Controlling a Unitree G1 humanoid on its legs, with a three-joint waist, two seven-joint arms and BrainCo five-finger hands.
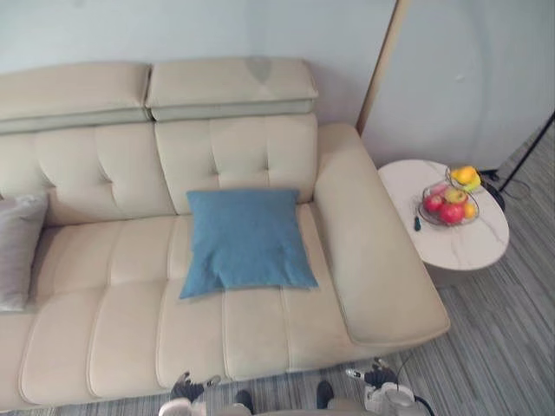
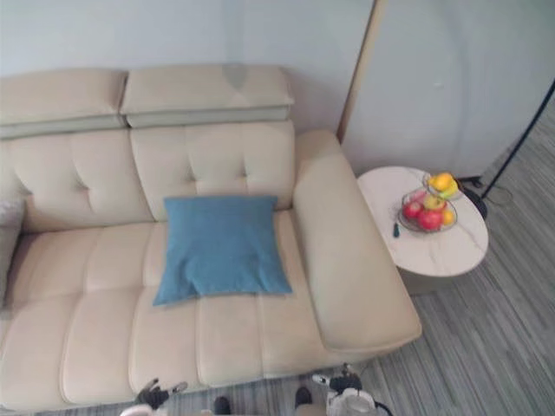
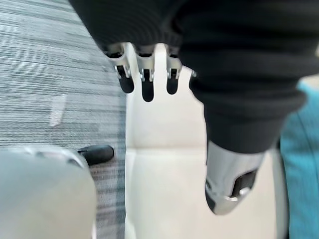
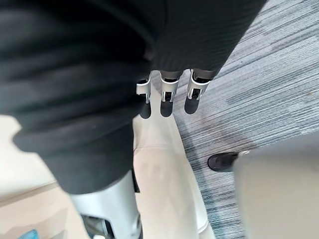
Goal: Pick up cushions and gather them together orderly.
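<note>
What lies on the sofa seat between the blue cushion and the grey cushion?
Nothing. In the left eye view the beige sofa seat between the blue cushion and the grey cushion is bare.

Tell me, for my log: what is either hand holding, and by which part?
Nothing: the left hand and the right hand are open, off the blue cushion.

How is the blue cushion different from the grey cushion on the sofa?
The blue cushion is bright blue, while the grey cushion is pale grey. The blue cushion sits further right on the seat; the grey cushion sits far off to the left. The blue cushion shows whole and square; the grey cushion is cut off by the view's edge. Both rest on the beige sofa.
</note>
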